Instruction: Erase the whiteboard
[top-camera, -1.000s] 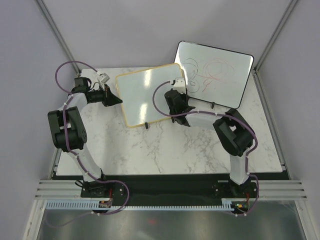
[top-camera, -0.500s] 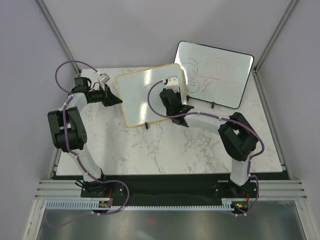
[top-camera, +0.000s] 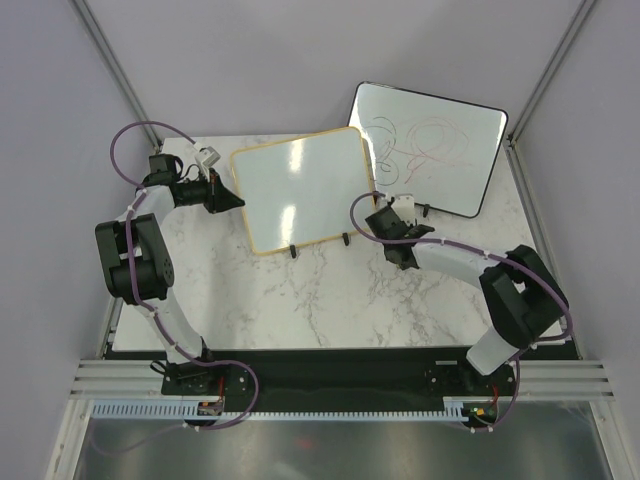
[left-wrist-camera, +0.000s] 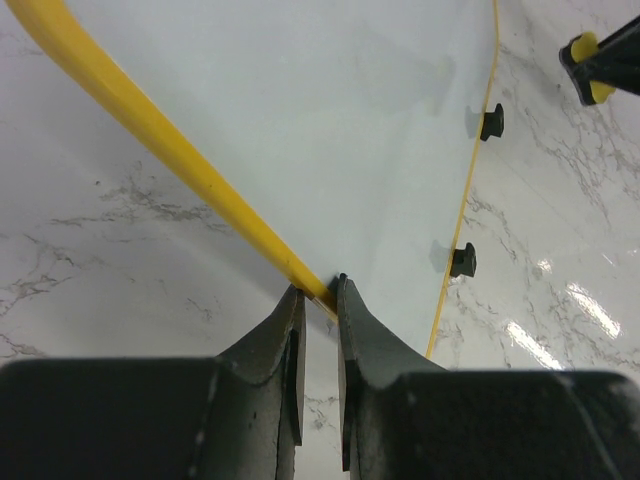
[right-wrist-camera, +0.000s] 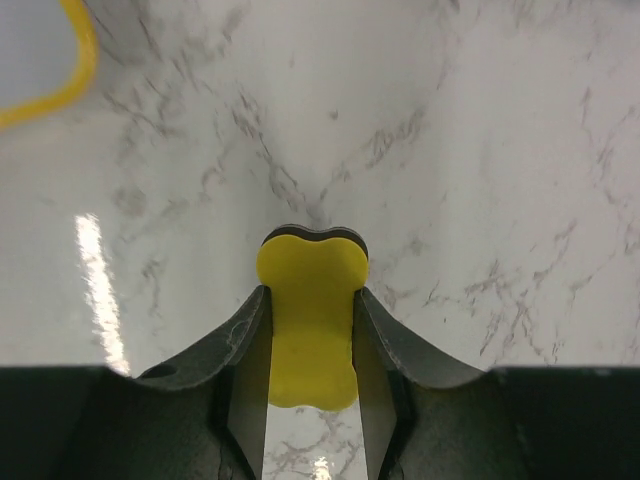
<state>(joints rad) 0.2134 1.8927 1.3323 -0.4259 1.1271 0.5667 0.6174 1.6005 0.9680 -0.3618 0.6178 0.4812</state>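
The whiteboard (top-camera: 300, 190) is on the counter (top-camera: 330, 300), near the back and middle. The left fingers (left-wrist-camera: 270, 345) pinch its left edge. The right fingers (right-wrist-camera: 235, 345) are just right of its near right corner, with an eraser (right-wrist-camera: 311, 320) between them. A second board (top-camera: 430, 145) sits behind, at the back right.

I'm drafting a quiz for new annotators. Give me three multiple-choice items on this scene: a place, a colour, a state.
1. Where is the right pincer relative to the whiteboard? A) over its middle B) off its right side, over the table C) behind it
2. What colour is the eraser? A) yellow B) red C) blue
3. The left pincer is: A) wide open B) shut on the whiteboard's frame C) shut on the eraser
Answers: B, top view shows it over marble; A, right wrist view shows yellow; B, it pinches the frame.
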